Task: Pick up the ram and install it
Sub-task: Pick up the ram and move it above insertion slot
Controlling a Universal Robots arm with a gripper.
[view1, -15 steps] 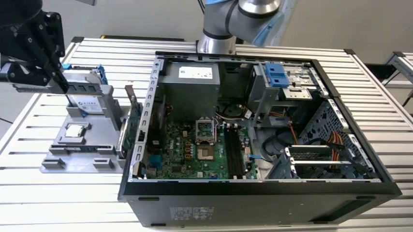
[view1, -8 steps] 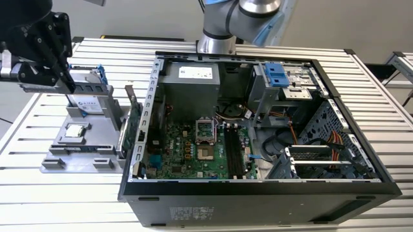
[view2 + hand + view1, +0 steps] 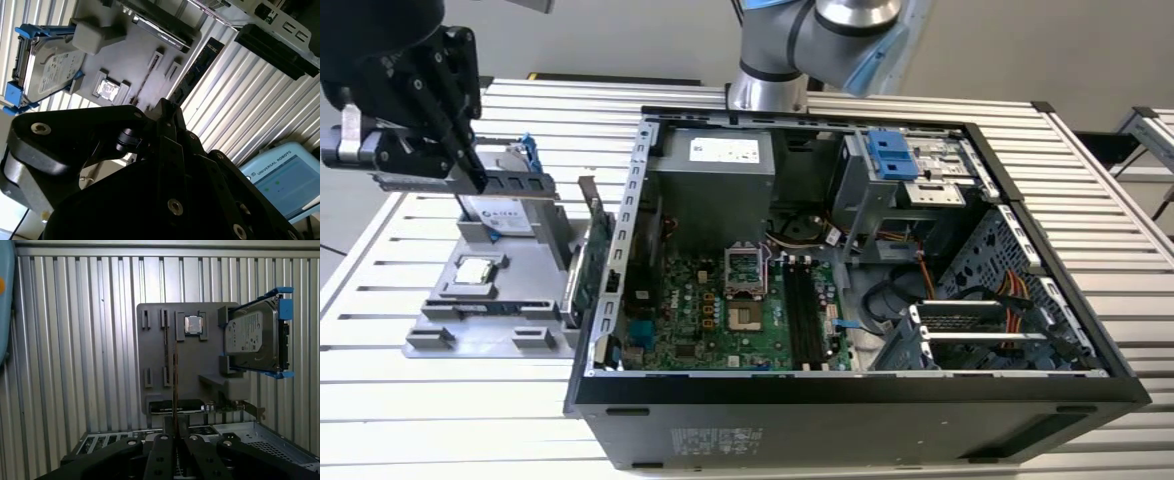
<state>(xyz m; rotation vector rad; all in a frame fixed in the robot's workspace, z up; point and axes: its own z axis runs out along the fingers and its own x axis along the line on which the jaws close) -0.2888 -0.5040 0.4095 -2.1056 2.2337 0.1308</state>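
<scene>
My black gripper (image 3: 460, 180) hangs high over the grey parts holder (image 3: 494, 310) at the exterior view's left. Its fingers are shut on the ram (image 3: 175, 380), a thin dark stick that shows edge-on in the first wrist view, reaching out from the gripper (image 3: 175, 432) over the holder (image 3: 155, 355). In the second wrist view the ram (image 3: 200, 65) runs as a long dark strip from the gripper (image 3: 165, 107) out past the holder's edge. The open computer case (image 3: 854, 395) lies to the exterior view's right, with long black memory slots (image 3: 801, 310) on its green board.
A silver hard drive in a blue bracket (image 3: 500, 210), a small square processor (image 3: 478, 268) and a dark expansion card (image 3: 594, 250) stand on the holder. The arm's base (image 3: 767, 90) rises behind the case. A blue-edged screen (image 3: 280, 180) lies beside the slatted table (image 3: 1121, 300).
</scene>
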